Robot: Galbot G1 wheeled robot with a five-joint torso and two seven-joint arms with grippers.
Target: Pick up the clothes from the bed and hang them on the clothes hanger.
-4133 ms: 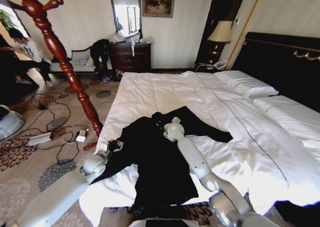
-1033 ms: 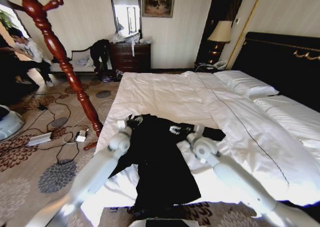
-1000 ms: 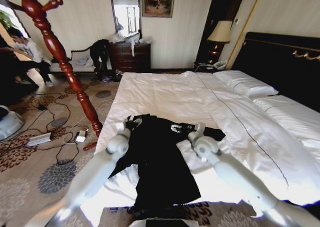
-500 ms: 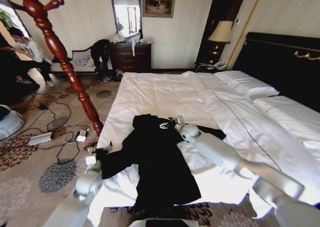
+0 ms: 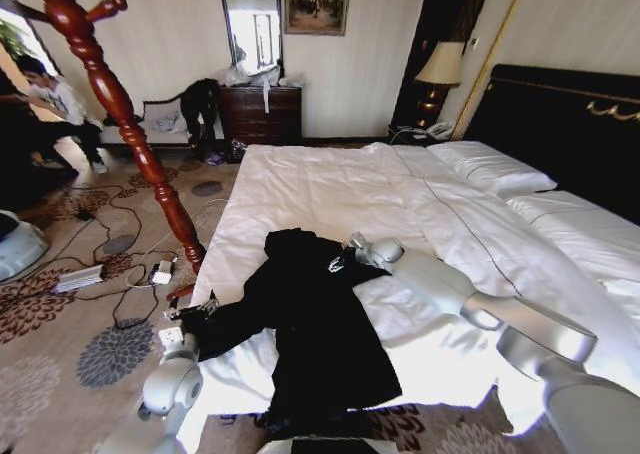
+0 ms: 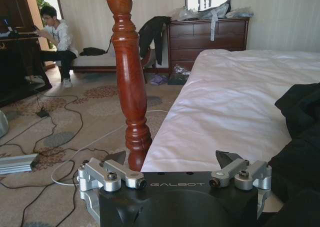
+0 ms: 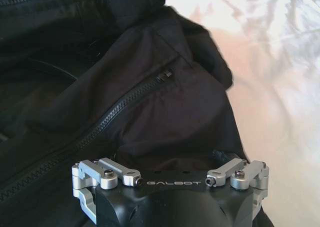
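The coat (image 5: pixel 315 319) lies lengthwise on the bed (image 5: pixel 330 189), collar end farthest from the robot under the open, empty right tool (image 5: pixel 345 257); the left tool (image 5: pixel 190 314), also open, waits beside its sleeve.

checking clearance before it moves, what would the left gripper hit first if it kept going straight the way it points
Most likely the clothes hanger: in the left wrist view its red-brown pole stands ahead of the open left gripper, a little off centre, beside the bed. Depth is unclear, so it might just slip past.
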